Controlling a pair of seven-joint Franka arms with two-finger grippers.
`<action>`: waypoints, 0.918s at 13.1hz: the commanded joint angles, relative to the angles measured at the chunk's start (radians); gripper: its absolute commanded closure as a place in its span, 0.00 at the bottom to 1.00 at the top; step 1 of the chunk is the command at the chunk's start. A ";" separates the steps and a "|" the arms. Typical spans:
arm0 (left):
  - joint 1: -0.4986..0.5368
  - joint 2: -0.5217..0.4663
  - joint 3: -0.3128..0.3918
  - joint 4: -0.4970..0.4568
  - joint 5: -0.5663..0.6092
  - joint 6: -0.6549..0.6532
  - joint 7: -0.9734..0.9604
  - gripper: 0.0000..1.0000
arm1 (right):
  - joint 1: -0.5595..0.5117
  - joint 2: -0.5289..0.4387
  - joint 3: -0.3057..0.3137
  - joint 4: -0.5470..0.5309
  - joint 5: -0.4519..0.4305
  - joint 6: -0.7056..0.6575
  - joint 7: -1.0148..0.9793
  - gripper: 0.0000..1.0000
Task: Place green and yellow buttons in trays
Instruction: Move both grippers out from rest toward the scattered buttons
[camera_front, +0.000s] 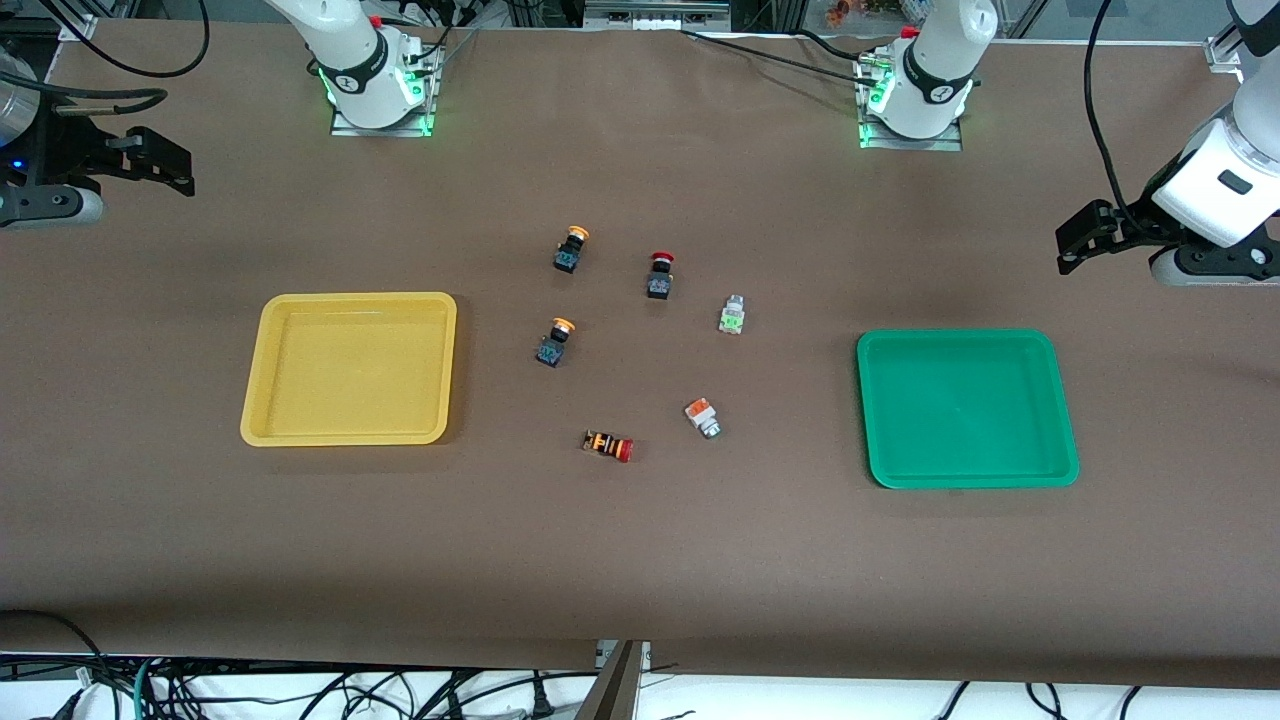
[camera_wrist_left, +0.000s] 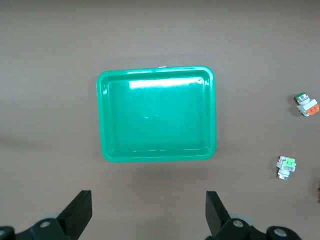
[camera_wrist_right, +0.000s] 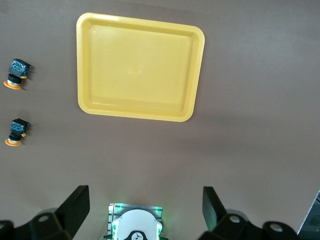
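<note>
Clearly, nothing is sorted yet: the yellow tray (camera_front: 349, 369) and green tray (camera_front: 966, 408) are empty. Both the left gripper (camera_wrist_left: 148, 216) and right gripper (camera_wrist_right: 146, 210) hang wide open, holding nothing. All four green and yellow buttons (camera_front: 556, 342) lie between the trays.

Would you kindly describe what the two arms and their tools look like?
Both arms have glossy white shells with black joint bands and green-lit bases. The left tool and right tool are black, with flat, wedge-shaped fingers. Black cables run to each wrist.
</note>
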 joint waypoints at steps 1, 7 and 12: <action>-0.002 0.005 0.003 0.019 -0.019 -0.017 0.013 0.00 | -0.004 0.009 0.003 0.026 0.018 -0.023 0.008 0.00; -0.005 0.005 -0.005 0.019 -0.017 -0.026 0.013 0.00 | -0.001 0.034 0.004 0.020 0.017 -0.014 0.019 0.00; -0.003 0.005 -0.018 0.019 -0.017 -0.038 0.012 0.00 | 0.025 0.086 0.013 0.020 -0.023 -0.003 0.005 0.00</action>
